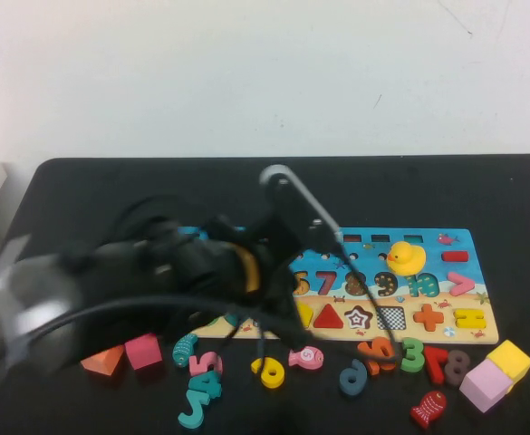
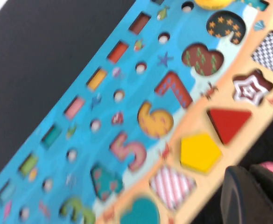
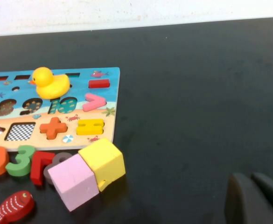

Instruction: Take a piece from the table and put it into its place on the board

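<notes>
on the board (image 2: 80,84), flat solid-yellow pentagon piece (image 2: 199,152) seated in its recess, left gripper (image 2: 255,193) closed and empty over the board, right gripper (image 3: 257,198) closed, empty over the table (image 3: 197,93)

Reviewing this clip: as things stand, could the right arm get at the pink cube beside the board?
Probably yes. The pink cube lies on open table, touching the yellow cube. The shut right end effector is nearby; the shut left end effector is over the board.

board (image 1: 468,319): i see my left arm (image 1: 156,272) hanging over its left half, covering it from above.
front edge: loose numbers (image 1: 373,355), a fish (image 1: 428,410) and cubes (image 1: 496,372) crowd the table (image 1: 518,199) here.
board top: a duck (image 1: 406,257) stands at the right.
right and far side: bare table, free passage.
</notes>
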Motion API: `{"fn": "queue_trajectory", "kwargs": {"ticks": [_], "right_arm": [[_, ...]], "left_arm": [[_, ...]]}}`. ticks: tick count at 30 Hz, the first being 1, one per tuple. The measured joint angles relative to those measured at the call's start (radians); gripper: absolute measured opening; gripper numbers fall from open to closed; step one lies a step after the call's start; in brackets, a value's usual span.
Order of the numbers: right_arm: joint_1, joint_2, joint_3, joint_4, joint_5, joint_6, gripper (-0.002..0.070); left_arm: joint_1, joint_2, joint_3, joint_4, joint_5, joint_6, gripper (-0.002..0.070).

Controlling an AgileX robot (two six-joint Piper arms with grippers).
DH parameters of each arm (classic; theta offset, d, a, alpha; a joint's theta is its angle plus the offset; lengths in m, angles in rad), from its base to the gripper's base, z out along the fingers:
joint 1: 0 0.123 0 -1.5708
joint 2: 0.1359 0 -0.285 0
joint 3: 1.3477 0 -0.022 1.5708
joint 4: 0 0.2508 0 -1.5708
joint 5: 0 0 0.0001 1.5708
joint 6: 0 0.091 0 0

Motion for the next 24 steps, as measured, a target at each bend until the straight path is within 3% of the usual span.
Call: {"fn": "queue_trajectory", "kwargs": {"ticks": [14,24], "right_arm": [[0.0,0.0,0.0,0.0,0.0,0.0,0.0018],[0.0,0.0,0.0,0.0,0.0,0.0,0.0019]], "left_arm": [[0.0,-0.554,0.322,-0.018,-0.088,-0.067,-0.0001],[0.0,-0.749,0.37,-0.072,0.095,-0.084,-0.0001]]}}
